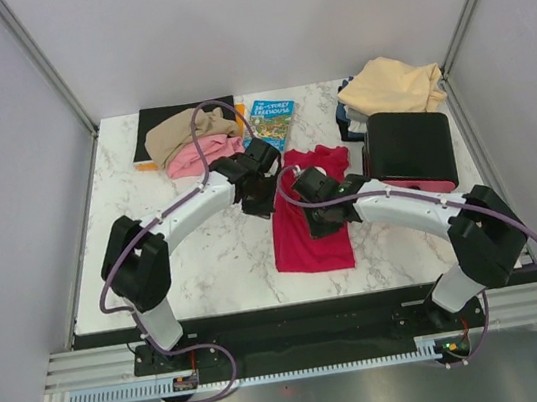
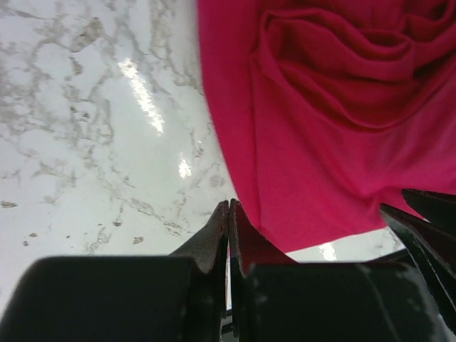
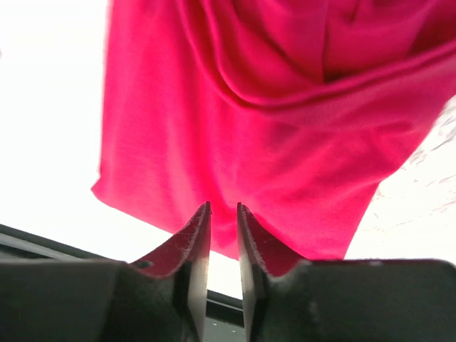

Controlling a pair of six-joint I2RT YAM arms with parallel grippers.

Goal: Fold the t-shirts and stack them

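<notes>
Clenched black fingers (image 2: 214, 239) of my left tool (image 2: 229, 206) fill the bottom of the left wrist view. Tips are pressed together right at the side edge of the crimson t-shirt (image 2: 320, 157); I cannot tell whether any cloth is nipped.

Right tool (image 3: 223, 206): released by a narrow gap, tips above the same shirt, nothing seen between them.

Top view: crimson shirt lies lengthwise mid-surface on the marble surface (image 1: 207, 261), far end rumpled, both tools around its middle.

Tan-brown t-shirt (image 1: 182, 131) is heaped on the black mat (image 1: 160, 116), far left. Pink t-shirt (image 1: 203, 156) touches its near side. Peach-cream t-shirt (image 1: 391, 87) is bunched in the far right corner. Blue book (image 1: 273, 119) lies far centre, apart from the crimson shirt.
</notes>
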